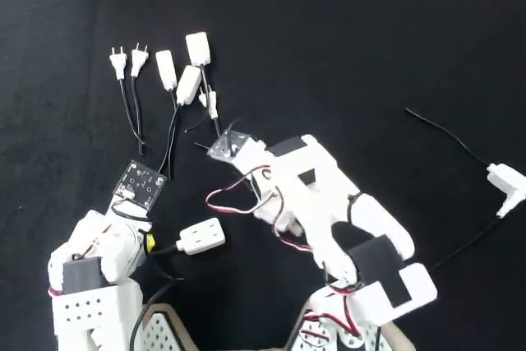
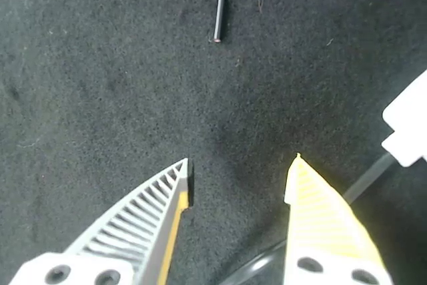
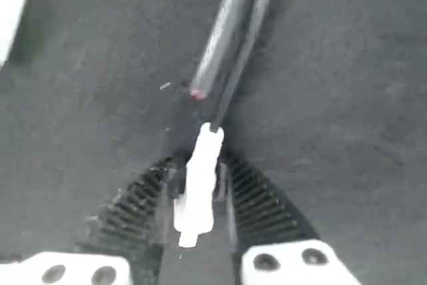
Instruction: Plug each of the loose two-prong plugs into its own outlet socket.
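- Right gripper (image 3: 200, 165): clenched on a small white plug (image 3: 198, 195), held lengthwise between the fingers; its black cord (image 3: 235, 65) runs ahead of the tips.
- Left gripper (image 2: 241, 161): released, jaws spread over black cloth (image 2: 100, 65); a white outlet socket (image 2: 408, 128) lies just beside the yellow finger (image 2: 320, 211).

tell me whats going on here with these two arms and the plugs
The right arm has its jaws shut on a small white plug, black cord trailing off across the black cloth. The left arm sits with jaws open over bare cloth, beside a white outlet socket. Two loose two-prong plugs lie farther back, not yet plugged in.
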Available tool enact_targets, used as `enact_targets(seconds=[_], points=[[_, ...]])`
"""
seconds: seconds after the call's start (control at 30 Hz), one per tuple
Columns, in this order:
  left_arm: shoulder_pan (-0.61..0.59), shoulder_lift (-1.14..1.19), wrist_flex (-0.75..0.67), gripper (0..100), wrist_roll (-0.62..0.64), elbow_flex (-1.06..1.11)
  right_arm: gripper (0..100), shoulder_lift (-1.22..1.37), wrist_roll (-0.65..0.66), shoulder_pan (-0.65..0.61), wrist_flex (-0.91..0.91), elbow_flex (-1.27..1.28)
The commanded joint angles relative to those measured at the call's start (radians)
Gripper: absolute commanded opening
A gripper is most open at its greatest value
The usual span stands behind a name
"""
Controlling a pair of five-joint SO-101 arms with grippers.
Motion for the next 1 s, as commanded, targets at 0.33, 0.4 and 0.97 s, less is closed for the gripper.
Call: enact_targets(seconds=[0.33,0.4,0.97], points=[[0.01,0.0,0.015,23,0.023,-0.002,17.9,0.012,0.005,-0.072,0.123,-0.071],[0.008,0.0,0.015,23,0.023,-0.002,18.0,0.053,0.005,-0.106,0.12,-0.082],[0.012,0.0,0.015,23,0.023,-0.002,17.7,0.421,-0.038,-0.129,0.33,-0.43]])
